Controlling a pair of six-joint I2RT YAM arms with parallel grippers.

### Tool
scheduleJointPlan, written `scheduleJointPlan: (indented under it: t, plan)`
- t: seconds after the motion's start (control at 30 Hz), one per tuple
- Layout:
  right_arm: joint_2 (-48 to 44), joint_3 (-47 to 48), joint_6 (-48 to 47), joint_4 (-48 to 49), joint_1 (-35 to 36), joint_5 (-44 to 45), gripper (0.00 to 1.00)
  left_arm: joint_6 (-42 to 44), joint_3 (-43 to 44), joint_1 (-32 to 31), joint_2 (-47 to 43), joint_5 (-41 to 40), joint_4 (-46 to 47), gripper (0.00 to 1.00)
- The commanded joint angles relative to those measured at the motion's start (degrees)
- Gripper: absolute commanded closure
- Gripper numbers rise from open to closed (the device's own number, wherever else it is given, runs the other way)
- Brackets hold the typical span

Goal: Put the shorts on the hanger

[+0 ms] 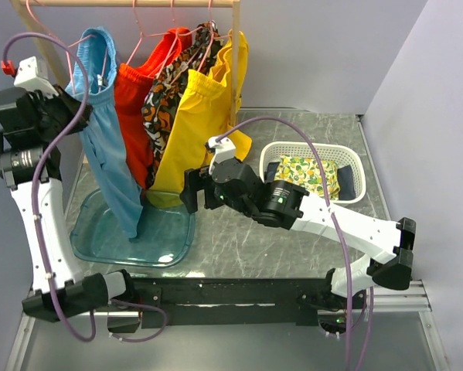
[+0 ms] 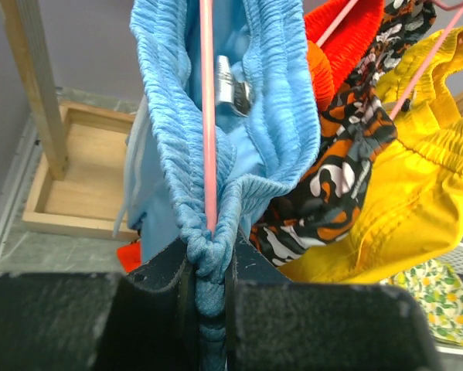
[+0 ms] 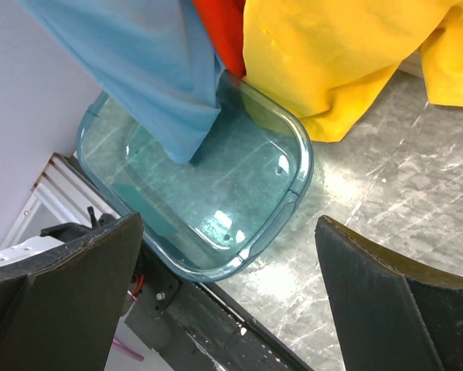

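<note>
The tray sits by the near left corner of the table, and the legs of the shorts hang down over it. The right pincer hovers beside it, fingers wide apart, with nothing in them. Farther back, near the far left corner, the shorts hang on the hanger up at the rail. The left pincer is squeezed tight on the waistband, right where the pink wire meets it. The shorts are light blue, with a crinkly, stretchy top and smooth legs. I think they are soft, light and floppy, so they may sag or slide on the thin wire. The thick, bunched waistband looks like the best place to hold.
</note>
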Motion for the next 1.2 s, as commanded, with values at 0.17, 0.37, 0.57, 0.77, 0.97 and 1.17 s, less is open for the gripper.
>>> scheduleJointPlan:
  t: [0.17,0.37,0.57,0.77,0.97,1.17]
  plan:
    - [1.7,2.99,-0.11,-1.0,-0.25,1.05,0.0,-1.53,5.72,2.36,-4.74,9.44,5.33,0.99]
    - [1.18,2.03,-0.03,-0.91,-0.16,1.32,0.0,-1.45,5.47,2.36,-8.16,9.79,3.22,0.99]
    - [0.65,1.68,-0.02,-1.44,-0.25,1.32,0.0,-0.04,8.36,2.36,-7.21,1.37,-0.21,0.99]
    - [1.52,2.55,-0.46,-2.4,-0.25,1.67,0.0,1.28,6.35,2.1,-5.45,0.91,-1.27,0.99]
    - [3.37,5.1,-0.29,-3.02,-0.25,1.23,0.0,5.31,10.72,-4.3,-0.45,-6.9,-3.37,0.99]
    - [4.6,6.6,-0.64,-4.16,-0.25,1.58,0.0,10.07,16.62,-12.31,6.94,-20.35,-6.54,0.98]
